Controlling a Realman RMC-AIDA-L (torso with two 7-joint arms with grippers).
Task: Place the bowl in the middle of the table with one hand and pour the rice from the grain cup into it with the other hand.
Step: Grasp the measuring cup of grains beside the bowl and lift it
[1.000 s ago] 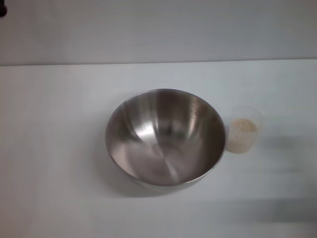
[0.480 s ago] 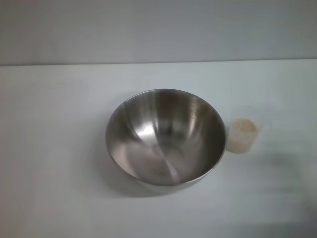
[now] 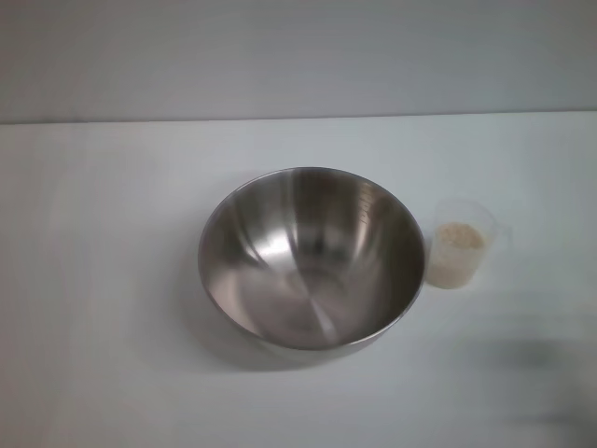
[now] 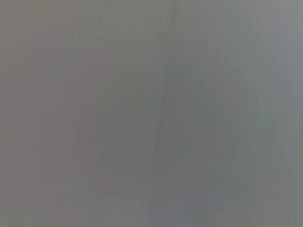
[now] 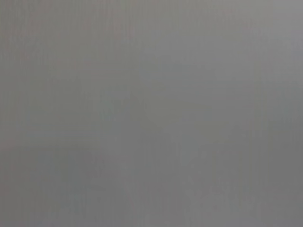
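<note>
The bowl point(image 3: 312, 259) sits upright near the middle of the table point(image 3: 103, 280), its shiny inside bare, with no grains in it. Just beside it, on the robot's right, stands the grain cup point(image 3: 461, 245), upright and apart from the bowl's rim by a narrow gap, with the rice point(image 3: 460, 237) a pale mass inside. Neither the left gripper nor the right gripper appears in the head view, and both wrist views show only a flat grey surface, so I cannot tell how either one's fingers stand. Judging by the layout, the bowl's placing looks done and the pouring step has not begun. The next move would call for the right arm to reach in, close on the cup without knocking it into the bowl, lift it over the rim and tip it.
</note>
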